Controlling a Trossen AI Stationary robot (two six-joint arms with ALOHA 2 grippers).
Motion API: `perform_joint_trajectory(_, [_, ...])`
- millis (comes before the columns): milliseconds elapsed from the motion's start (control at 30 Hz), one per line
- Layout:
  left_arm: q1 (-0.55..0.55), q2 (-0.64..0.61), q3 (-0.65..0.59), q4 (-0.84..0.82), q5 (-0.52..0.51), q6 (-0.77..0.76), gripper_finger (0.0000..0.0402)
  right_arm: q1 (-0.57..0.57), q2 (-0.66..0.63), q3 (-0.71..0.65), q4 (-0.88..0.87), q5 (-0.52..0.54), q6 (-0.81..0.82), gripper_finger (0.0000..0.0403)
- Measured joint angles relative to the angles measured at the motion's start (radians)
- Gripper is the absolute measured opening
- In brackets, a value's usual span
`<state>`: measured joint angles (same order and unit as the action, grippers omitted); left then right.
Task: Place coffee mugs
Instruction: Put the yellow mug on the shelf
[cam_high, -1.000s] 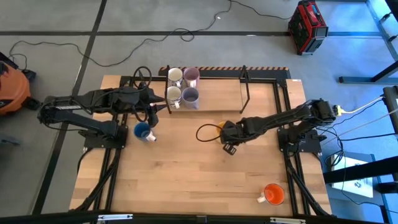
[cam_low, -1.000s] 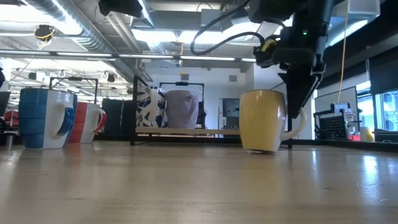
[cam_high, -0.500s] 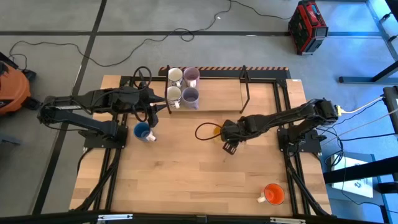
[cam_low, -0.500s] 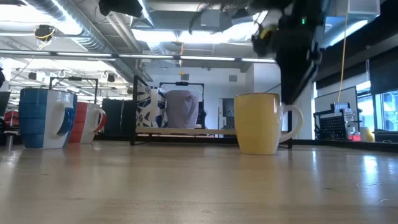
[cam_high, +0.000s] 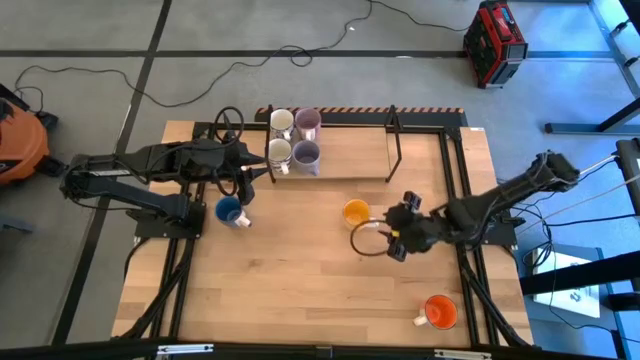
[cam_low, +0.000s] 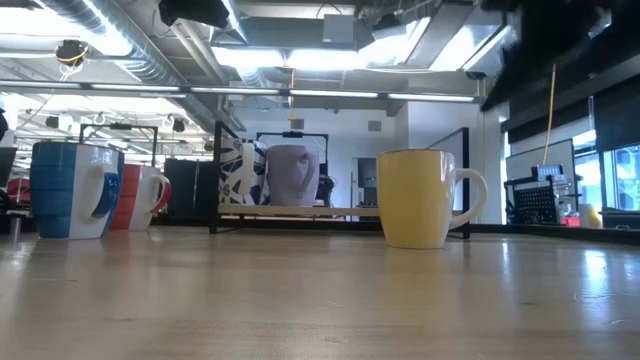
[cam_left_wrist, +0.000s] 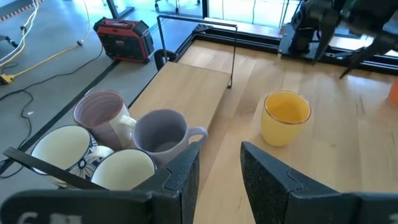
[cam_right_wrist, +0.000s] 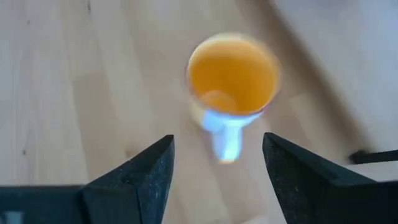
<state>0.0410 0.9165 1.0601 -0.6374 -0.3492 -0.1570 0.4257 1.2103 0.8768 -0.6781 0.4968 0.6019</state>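
A yellow mug (cam_high: 356, 212) stands upright on its base mid-table; the low view shows it too (cam_low: 418, 198). My right gripper (cam_high: 395, 238) hovers open just to its right, touching nothing; its wrist view looks down on the yellow mug (cam_right_wrist: 231, 74), handle (cam_right_wrist: 227, 140) toward the fingers. My left gripper (cam_high: 252, 172) waits open at the far left beside two white and two lavender mugs (cam_high: 293, 138) on a raised board (cam_high: 350, 152). A blue mug (cam_high: 230, 211) sits below the left arm, an orange mug (cam_high: 440, 311) near the front right. A red mug (cam_low: 140, 195) shows behind the blue mug (cam_low: 70, 188).
A thin black metal post (cam_high: 392, 140) rises at the raised board's right end. Black frame rails (cam_high: 452, 180) run along the table's sides. Bare wood (cam_high: 300, 290) lies between the yellow mug and the near edge.
My right gripper has opened, letting go of the yellow mug, and drawn back up, turning as it went. The mug now stands alone on the table, a little left of where it was in the low view.
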Motion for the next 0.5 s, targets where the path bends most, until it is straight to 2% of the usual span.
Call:
perform_joint_trajectory(233, [0.000, 0.000, -0.001, -0.001, 0.000, 0.000, 0.0110, 0.007, 0.011, -0.285, 0.382, 0.015, 0.063, 0.0231])
perform_joint_trajectory(500, [0.000, 0.000, -0.001, -0.001, 0.001, -0.047, 0.0110, -0.057, 0.024, -0.415, 0.592, 0.052, 0.026, 0.0231])
